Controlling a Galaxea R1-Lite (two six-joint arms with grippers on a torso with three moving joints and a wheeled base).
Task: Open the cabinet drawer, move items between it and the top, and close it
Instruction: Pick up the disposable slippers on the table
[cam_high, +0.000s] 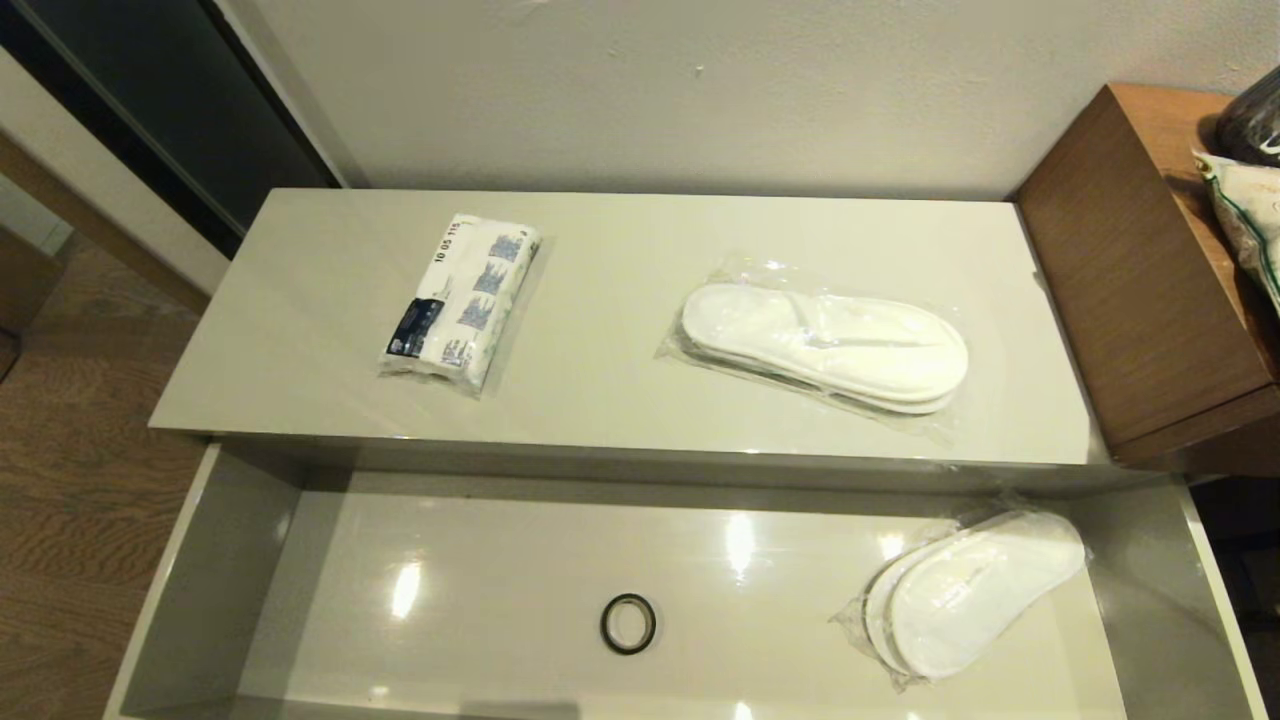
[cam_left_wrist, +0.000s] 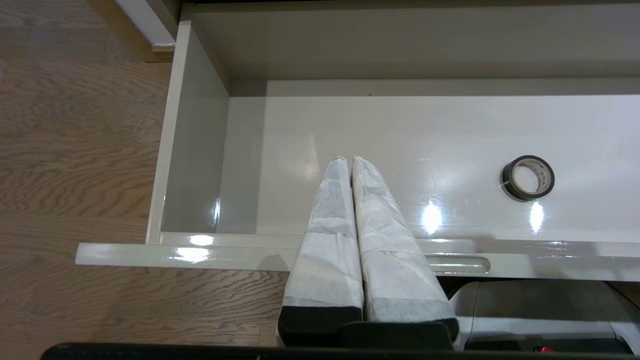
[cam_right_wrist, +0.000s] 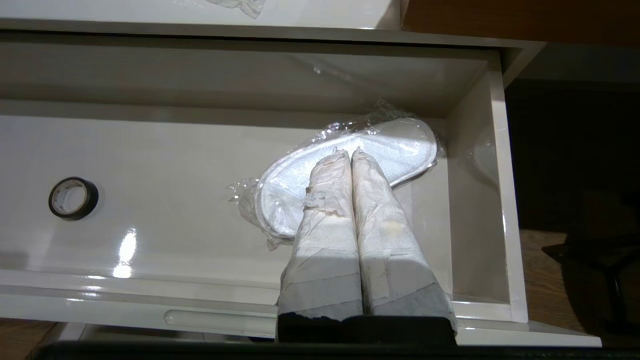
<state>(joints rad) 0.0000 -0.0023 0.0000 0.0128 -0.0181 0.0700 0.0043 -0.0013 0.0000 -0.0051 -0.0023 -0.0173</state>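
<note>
Neither arm is showing in the head view; both are only visible from their own wrist cameras. The cabinet drawer (cam_high: 210, 580) is standing pulled out, its near edge cut off at the frame bottom. Its rear strip is sitting in shadow under the top (cam_high: 620, 420), so that part is hard to read.

On the top: tissue packet (cam_high: 462, 300) lying toward the left, one pair of bagged slippers (cam_high: 825, 345) toward the right, well apart, open surface between them.

In the drawer: second slipper pack (cam_high: 965, 590) lying near the right wall, black tape ring (cam_high: 628, 623) near the middle, left half open.

Left gripper (cam_left_wrist: 348, 159) is hovering over the drawer's left part, fingers pressed together, holding nothing. Right gripper (cam_right_wrist: 350, 151) is hovering over the drawer slippers, fingers pressed together, partly hiding the pack; contact is impossible to tell.
</note>
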